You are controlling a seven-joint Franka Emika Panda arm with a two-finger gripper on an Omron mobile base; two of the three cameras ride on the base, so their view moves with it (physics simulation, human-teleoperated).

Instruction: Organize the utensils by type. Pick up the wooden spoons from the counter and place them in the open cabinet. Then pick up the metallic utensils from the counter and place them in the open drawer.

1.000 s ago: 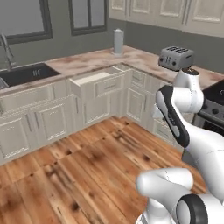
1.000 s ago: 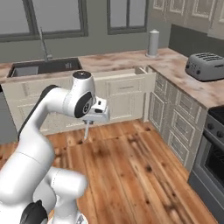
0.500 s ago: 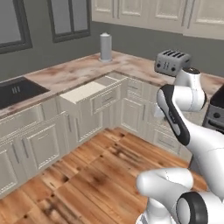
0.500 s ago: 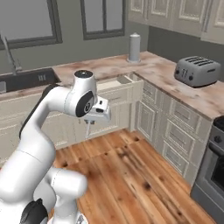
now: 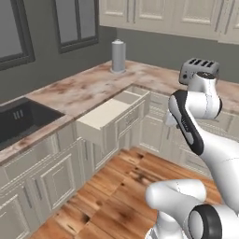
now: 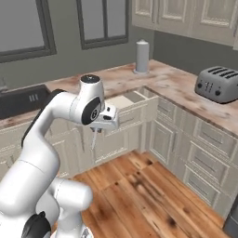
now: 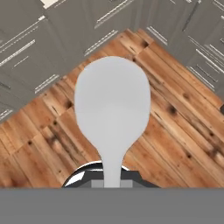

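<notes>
The fingers (image 6: pixel 96 131) are closed on the thin handle of a grey metal spoon (image 7: pixel 112 109), and the spoon hangs down from them over the wooden floor (image 6: pixel 153 195). In the hand view the big round head of the spoon sticks out straight ahead of the fingers, with the floor boards far behind it. In the right base view the spoon (image 6: pixel 94 139) looks like a thin pale stick just under the fingers. The open drawer (image 5: pixel 110 112) is out past the fingers and a bit to the side, pulled out from the cream cabinets under the marbled worktop (image 5: pixel 84 90). Its inside looks plain and pale. A toaster (image 6: pixel 219 83) and a tall grey roll (image 6: pixel 142 56) stand on the worktop, well apart from the fingers. The spoon is probably light and stiff, so it will not bend. Metal is smooth, so it could slip or swing if the hold is loose. The handle is the best place to hold it, because it is thin and straight and fits between the fingers. The round head is wide and flat, so it is harder to pinch.
</notes>
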